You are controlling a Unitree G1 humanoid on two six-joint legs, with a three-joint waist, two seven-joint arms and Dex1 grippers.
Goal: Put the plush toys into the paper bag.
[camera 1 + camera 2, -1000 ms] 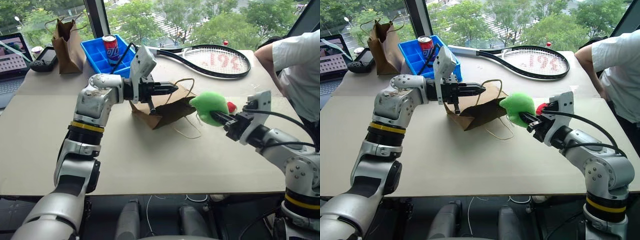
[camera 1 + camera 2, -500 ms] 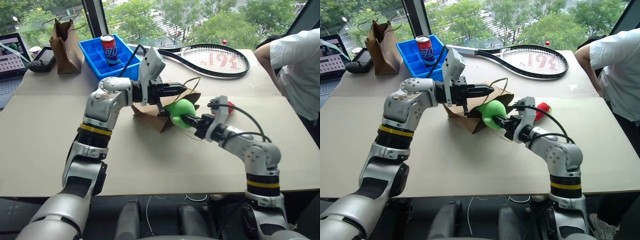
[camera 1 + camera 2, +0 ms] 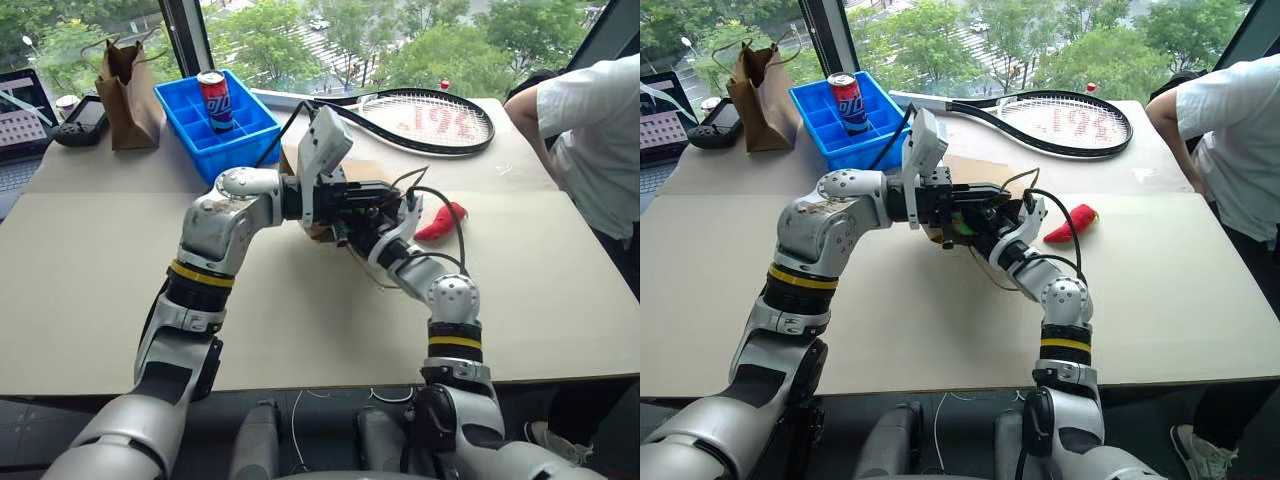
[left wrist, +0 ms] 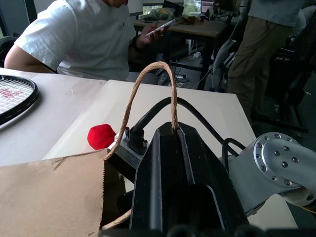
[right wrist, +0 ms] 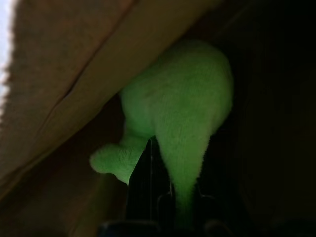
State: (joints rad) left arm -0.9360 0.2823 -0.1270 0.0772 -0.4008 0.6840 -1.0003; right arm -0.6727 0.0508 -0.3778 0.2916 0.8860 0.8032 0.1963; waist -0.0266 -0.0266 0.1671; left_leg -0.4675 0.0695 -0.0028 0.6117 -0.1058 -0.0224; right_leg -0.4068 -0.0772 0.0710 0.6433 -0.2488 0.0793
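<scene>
Right wrist view: the right tool (image 5: pixel 163 197) pinches the bright green lumpy plush toy (image 5: pixel 182 113) inside the wide brown kraft paper bag (image 5: pixel 64 69). The left tool (image 4: pixel 173 136), pressed together on the bag's looped twine handle (image 4: pixel 148 74), should hold the mouth up; release deep. The red chili-shaped plush toy (image 3: pixel 440 222) waits on the desk (image 3: pixel 120 260) beyond.

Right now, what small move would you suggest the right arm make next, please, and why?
Probably open the right gripper and let go: the green plush toy it holds already sits inside the paper bag, whose handle the left gripper pinches.
</scene>
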